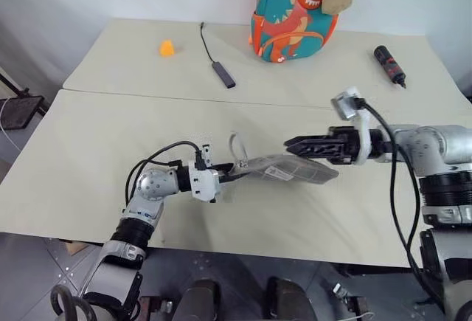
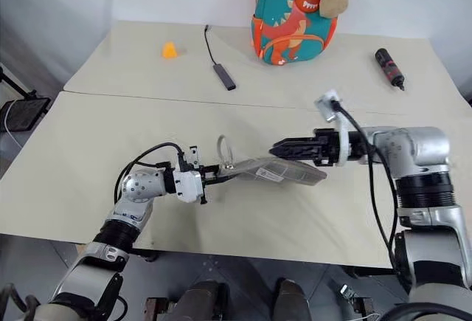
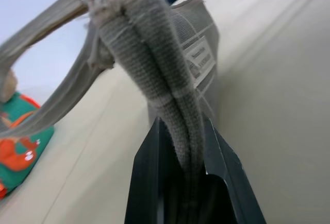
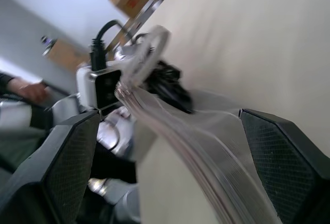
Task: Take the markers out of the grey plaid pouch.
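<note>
Two grippers meet at the grey plaid pouch (image 1: 284, 167), which hangs just above the table (image 1: 88, 151), well short of the dinosaur backpack (image 1: 293, 12). From the head, the left gripper (image 1: 234, 175) pinches the pouch's end, while the right gripper (image 1: 295, 145) is spread above the other end. The left wrist view shows fingers clamped on the fabric seam; a thin hold may slip. The right wrist view shows wide pads (image 4: 67, 154) straddling the pouch; closing off-centre could crease it shut. No markers visible.

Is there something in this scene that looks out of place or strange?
Nothing is spilled or damaged. The one unusual sight is the grey plaid pouch, held off the table by one end in the shut left gripper. The open right gripper is at its other end. No markers are out yet.
</note>
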